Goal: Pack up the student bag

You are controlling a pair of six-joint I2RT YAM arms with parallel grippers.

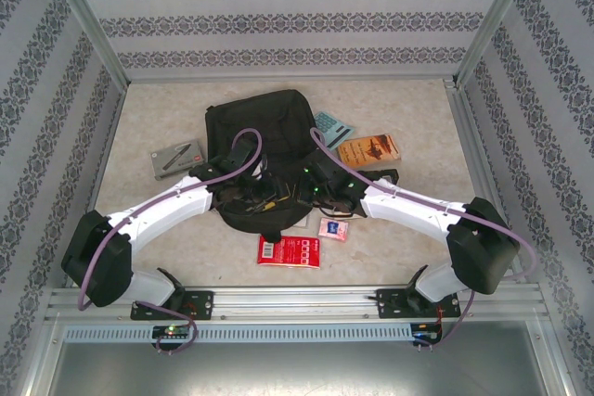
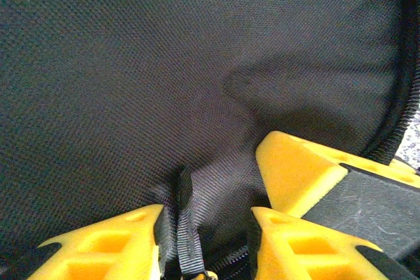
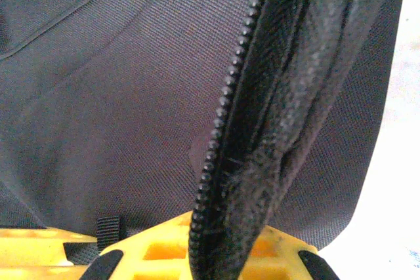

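1. grey flat case (image 1: 176, 157). On the tabletop (image 1: 148, 118), left of the bag and apart from it. A dark pen-like thing shows on its lid. Not yet packed.

2. left hand (image 2: 205, 218). Mine, low over the bag's black weave. The fingers stand part-way spread, with a narrow webbing tab (image 2: 187, 227) and a pucker of cloth between them. Whether the pads bite on either, I cannot tell.

3. student bag (image 1: 255, 132). Middle of the tabletop, lying flat, rounded end towards me. Both my arms meet over its near half.

4. red packet (image 1: 290, 250). Near side of the tabletop, just in front of the bag.

5. right hand (image 3: 197, 234). Mine, pressed together on the bag's zip edge (image 3: 226, 116), which rises from my fingers as a lifted flap with pale tabletop beyond it.

6. pink card pack (image 1: 332, 229). Just right of the red packet, apart from it.

7. teal flat item (image 1: 331, 125) and orange-covered book (image 1: 369, 150). Right of the bag, the book further out. Whether the teal piece touches the bag, I cannot tell.

Handling note, as I judge it: the step in hand is opening the bag's mouth. I should hold the zip edge high and steady with the right hand. With the left I should close squarely on the webbing tab rather than on loose cloth, which would slip. Then I should draw the two sides apart gently, so the soft bag does not slide towards the red packet. The mouth needs to gape wide enough for the book.
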